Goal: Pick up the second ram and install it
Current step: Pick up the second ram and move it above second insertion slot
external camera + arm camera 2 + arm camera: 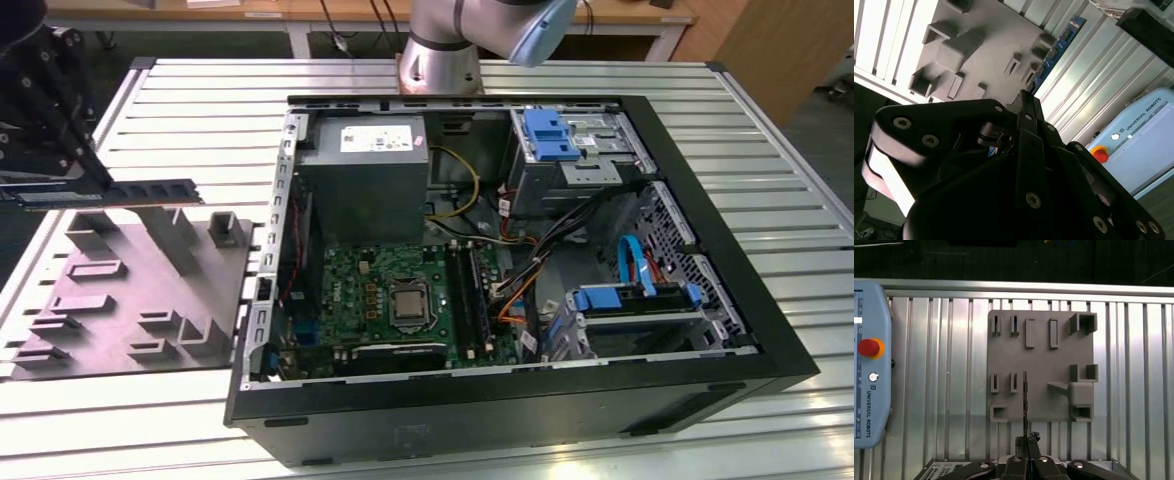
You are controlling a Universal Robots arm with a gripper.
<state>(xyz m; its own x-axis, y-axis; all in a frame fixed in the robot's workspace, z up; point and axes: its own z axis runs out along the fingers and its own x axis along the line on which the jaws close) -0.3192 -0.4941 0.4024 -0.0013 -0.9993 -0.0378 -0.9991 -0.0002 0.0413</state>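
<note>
Second ram [154, 190] sticks out level from the gripper [1026, 441], whose jaws are clamped near its middle, over the grey tray [120, 300] beside the open computer case [534, 410].

Probably a robotics lab or assembly workshop. A slatted aluminium table [200, 100] carries an opened desktop computer case [534, 405]. In the exterior view the robot arm's base [441, 65] stands at twelve o'clock, a grey fixture tray [100, 300] at nine, and wooden benches [267, 15] behind. A teach pendant [871, 405] has a red emergency-stop button [869, 347].
</note>
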